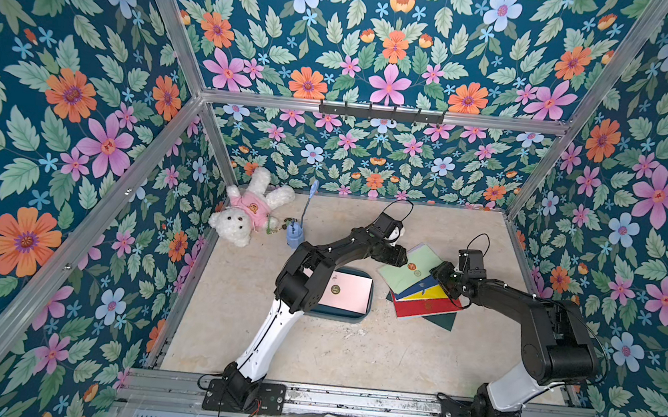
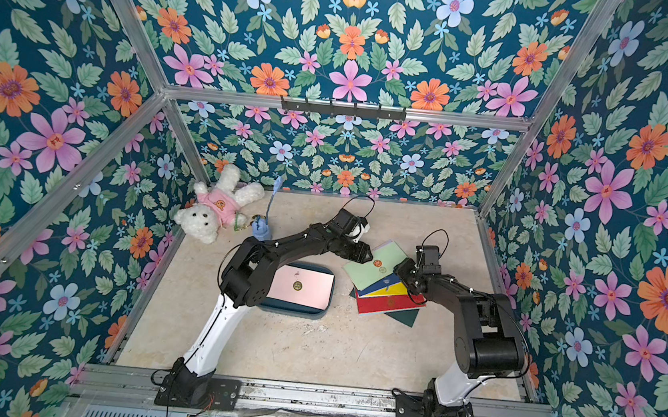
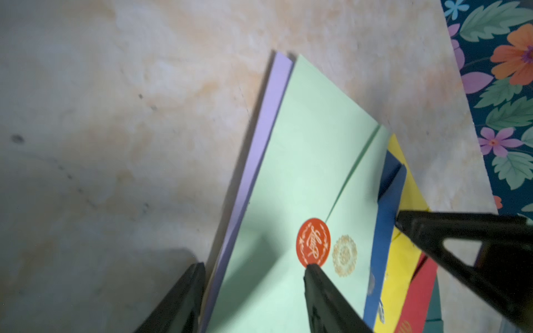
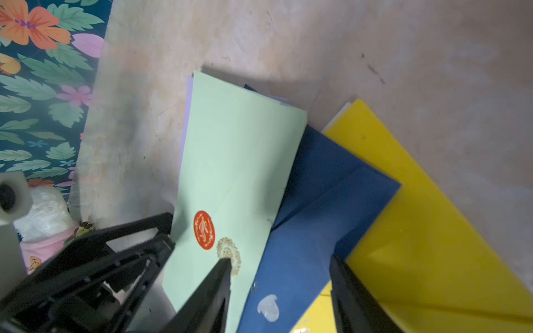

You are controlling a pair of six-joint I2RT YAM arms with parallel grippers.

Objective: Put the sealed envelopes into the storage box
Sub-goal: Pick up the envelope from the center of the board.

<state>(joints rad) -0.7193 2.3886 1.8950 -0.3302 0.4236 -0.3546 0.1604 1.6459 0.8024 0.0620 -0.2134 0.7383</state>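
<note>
My left gripper (image 3: 253, 265) and right gripper (image 4: 281, 259) gape empty, straddling edges of the green envelope (image 3: 302, 173); I reckon to peel 1 off.

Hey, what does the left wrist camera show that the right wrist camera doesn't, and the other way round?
Only the left wrist view shows the red envelope, peeking out under the yellow one. Only the right wrist view shows the teddy bear in its pink shirt. Both show the light green envelope on top with its orange seal, and the navy envelope and yellow envelope fanned out beneath it.
</note>
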